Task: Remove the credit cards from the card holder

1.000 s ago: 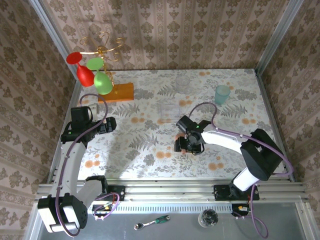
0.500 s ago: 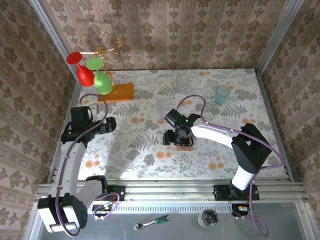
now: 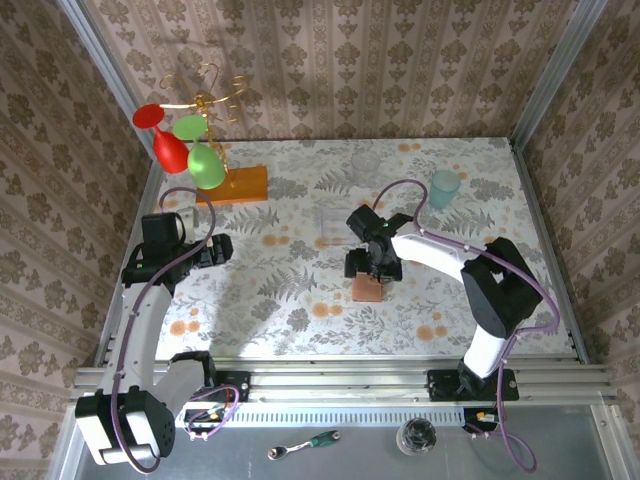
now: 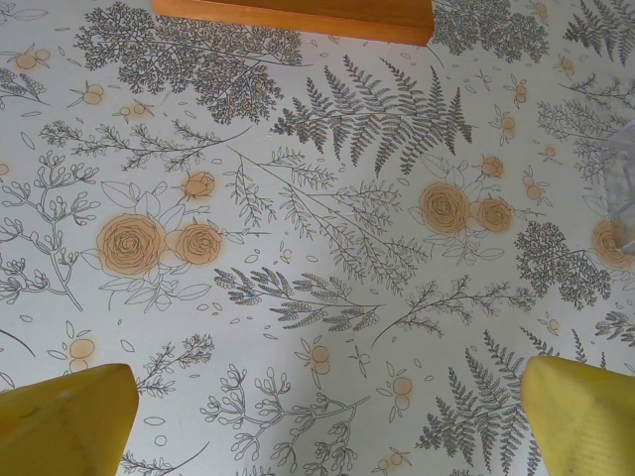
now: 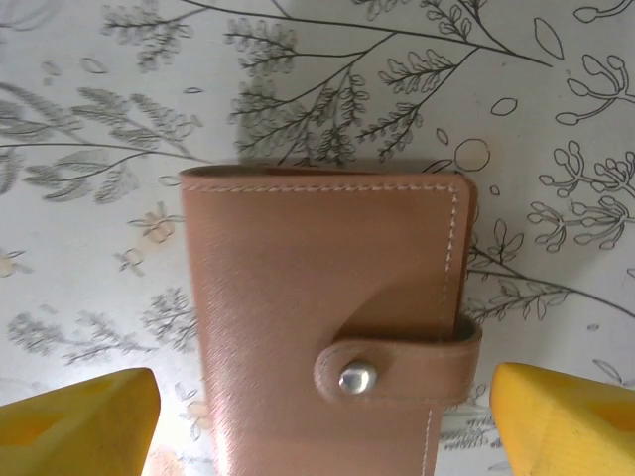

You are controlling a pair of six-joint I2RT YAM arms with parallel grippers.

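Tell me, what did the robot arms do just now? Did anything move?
The right gripper drifted a little farther from the bases. It now hangs open above the closed card holder. I see nothing grabbed or let go. The card holder lies about where it was, and the left gripper and teal cup did not move.

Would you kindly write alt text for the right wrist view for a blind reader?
A closed reddish-brown leather card holder, strap fastened by a metal snap, lies on a floral tablecloth. The right gripper, open, flanks it with yellow fingertips.
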